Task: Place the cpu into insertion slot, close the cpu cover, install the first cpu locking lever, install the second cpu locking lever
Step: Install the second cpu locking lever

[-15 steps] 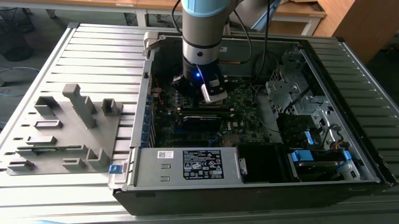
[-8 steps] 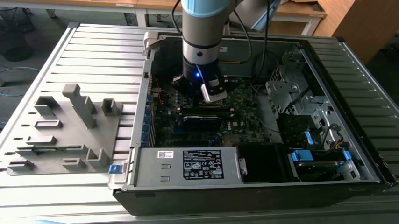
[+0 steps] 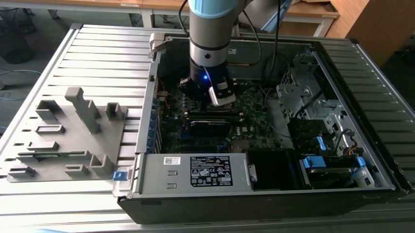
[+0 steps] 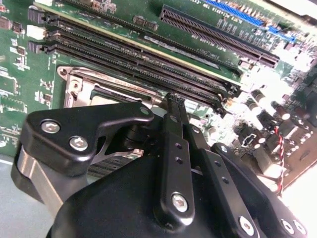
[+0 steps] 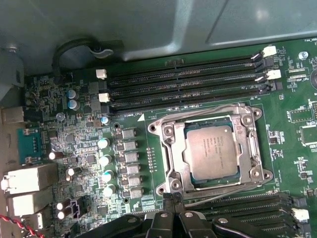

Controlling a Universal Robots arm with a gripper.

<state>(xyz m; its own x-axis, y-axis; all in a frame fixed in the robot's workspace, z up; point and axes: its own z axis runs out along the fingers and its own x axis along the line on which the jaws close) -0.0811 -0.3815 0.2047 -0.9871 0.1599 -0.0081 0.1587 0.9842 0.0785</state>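
The cpu [image 5: 210,151] lies flat in the insertion slot [image 5: 256,113], its dull silvery top facing up. Around it the cpu cover [image 5: 172,151] lies down as a silvery frame with the chip showing through its window. A thin lever wire [image 5: 198,110] runs along one side of the socket. My gripper [image 5: 171,198] hovers just off the socket's edge with its black fingers shut together and nothing held. The second wrist view has the gripper [image 4: 171,99] beside the cover [image 4: 79,89]. In the exterior view the gripper [image 3: 219,98] hangs inside the open computer case, low over the dark green board [image 3: 253,121].
Long black memory slots [image 5: 188,82] flank the socket on two sides. Capacitors [image 5: 105,161] and rear ports [image 5: 27,178] stand nearby. A power supply [image 3: 207,171] and drive cage [image 3: 304,97] border the board. A grey fixture tray [image 3: 65,131] lies on the exterior view's left.
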